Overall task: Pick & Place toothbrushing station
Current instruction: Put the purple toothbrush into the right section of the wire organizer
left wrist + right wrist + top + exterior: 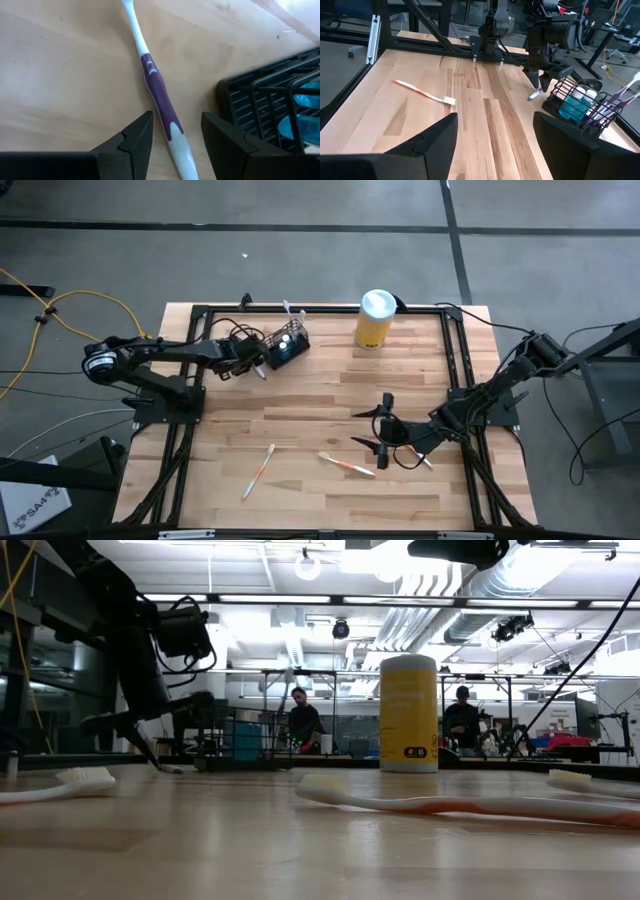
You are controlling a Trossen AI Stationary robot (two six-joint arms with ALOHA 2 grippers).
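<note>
Two claws, one station. Item: toothbrushing station [289, 344], black wire-mesh holder, upright near the far-left corner of the bench [320, 470], bottles and two brushes already inside. Item: purple-and-white toothbrush [159, 95], flat on the bench just beside the station. Left claw [252, 363]: fingers apart, nothing gripped, poised low over this brush so that its handle runs between the two fingers, long axis pointing away from the wrist; the mesh wall stands just outside one finger. Judged: left arm is by far the nearer, and a closing pinch would fall across the handle's width. Right claw [383, 427]: spread wide, empty, just right of the bench's middle, well apart from the station. Also present: yellow canister [374, 318] at the far edge; three more toothbrushes near the front edge.
</note>
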